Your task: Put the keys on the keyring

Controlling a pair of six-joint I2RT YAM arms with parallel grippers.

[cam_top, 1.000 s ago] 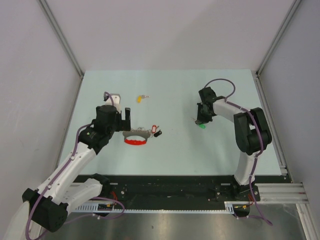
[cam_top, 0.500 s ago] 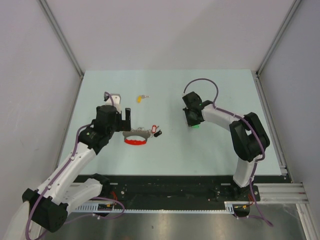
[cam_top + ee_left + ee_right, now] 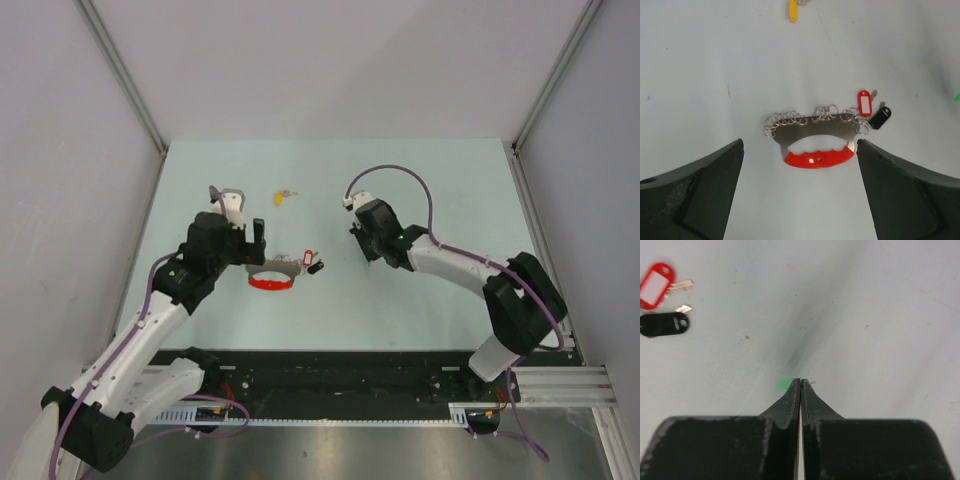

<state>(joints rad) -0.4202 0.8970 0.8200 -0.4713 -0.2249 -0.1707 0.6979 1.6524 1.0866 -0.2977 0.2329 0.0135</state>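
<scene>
**Right claw brings green key leftward**

Over the last second the right claw [image 3: 800, 381] has swung left, its fingers pressed together on the green key [image 3: 785, 384], which peeks out left of the tips. The red tag [image 3: 656, 284] and black tag [image 3: 665, 324] lie farther left. The left claw [image 3: 800, 145] is spread wide, with the keyring [image 3: 817, 150] on the table well below its fingers and the yellow key [image 3: 793, 11] well ahead.

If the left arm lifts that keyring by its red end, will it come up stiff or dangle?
Likely mixed. On the keyring, the grey plate and red grip look like one rigid piece, so that part should lift stiffly. The loose wire rings along its top edge, the red tag and the black tag would probably swing. It lies flat, so rolling seems unlikely.
</scene>
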